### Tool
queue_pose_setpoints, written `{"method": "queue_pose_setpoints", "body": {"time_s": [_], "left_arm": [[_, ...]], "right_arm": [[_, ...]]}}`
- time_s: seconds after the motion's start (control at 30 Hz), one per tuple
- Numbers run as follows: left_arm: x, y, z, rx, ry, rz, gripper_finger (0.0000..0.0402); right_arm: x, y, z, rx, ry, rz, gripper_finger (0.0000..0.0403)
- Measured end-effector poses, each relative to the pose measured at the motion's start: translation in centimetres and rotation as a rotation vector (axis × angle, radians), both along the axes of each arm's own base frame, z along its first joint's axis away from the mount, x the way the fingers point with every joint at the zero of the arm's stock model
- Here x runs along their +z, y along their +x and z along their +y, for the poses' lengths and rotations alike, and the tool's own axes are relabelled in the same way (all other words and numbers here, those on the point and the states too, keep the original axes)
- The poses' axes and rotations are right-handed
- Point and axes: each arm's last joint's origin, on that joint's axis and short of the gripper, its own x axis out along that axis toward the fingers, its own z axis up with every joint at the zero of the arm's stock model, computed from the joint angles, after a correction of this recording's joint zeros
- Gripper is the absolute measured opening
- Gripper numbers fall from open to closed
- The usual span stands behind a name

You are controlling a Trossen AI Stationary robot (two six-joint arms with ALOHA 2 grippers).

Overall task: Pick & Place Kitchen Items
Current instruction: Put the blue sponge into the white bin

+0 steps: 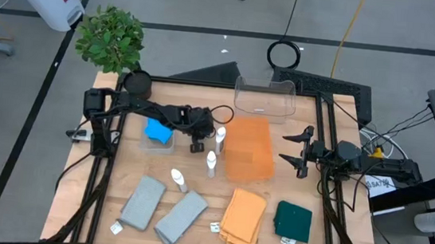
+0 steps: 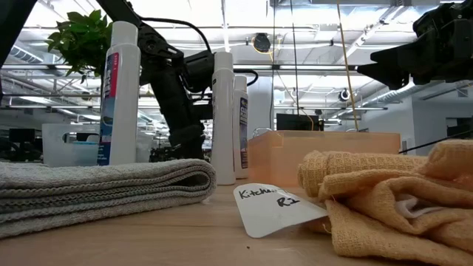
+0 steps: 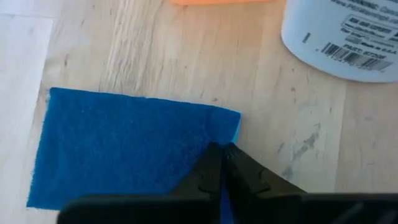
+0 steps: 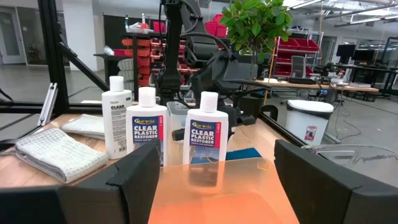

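My left gripper is shut on a blue sponge just left of the orange tray; my arm hides that sponge in the high view. More blue sponge lies in a small clear bin. Three white bottles stand upright nearby. Two grey cloths, an orange cloth and a dark green cloth lie folded along the near edge. My right gripper is open and empty at the tray's right side. My left gripper pinches the blue sponge between its two fingers at one edge, close to a corner. A strip of blue shows between the fingers. The fingers come from above. The sponge lies flat below them; whether it rests on the table I cannot tell.
A larger clear bin stands at the far edge behind the tray. A potted plant stands at the far left corner. White labels lie by the cloths. Bare wood shows between the tray and the near cloths.
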Motion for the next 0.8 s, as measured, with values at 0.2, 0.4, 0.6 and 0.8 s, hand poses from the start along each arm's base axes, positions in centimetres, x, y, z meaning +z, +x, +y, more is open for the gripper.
{"method": "queue_pose_setpoints", "body": {"time_s": [0.2,0.4,0.6,0.8], "left_arm": [[0.7,-0.1,0.1,0.030,0.037,-0.016,0.0003],[2.8,-0.6,-0.1,0.039,0.093,-0.038,0.0002],[5.5,-1.3,-0.2,0.050,0.154,-0.095,0.0001],[8.5,-2.6,-0.6,0.069,0.213,-0.128,0.0001]], "right_arm": [[0.0,0.0,0.0,0.000,0.000,0.000,0.0279],[0.0,0.0,0.0,0.000,0.000,0.000,0.0279],[0.0,0.0,0.0,0.000,0.000,0.000,0.0279],[0.0,0.0,0.0,0.000,0.000,0.000,0.0279]]}}
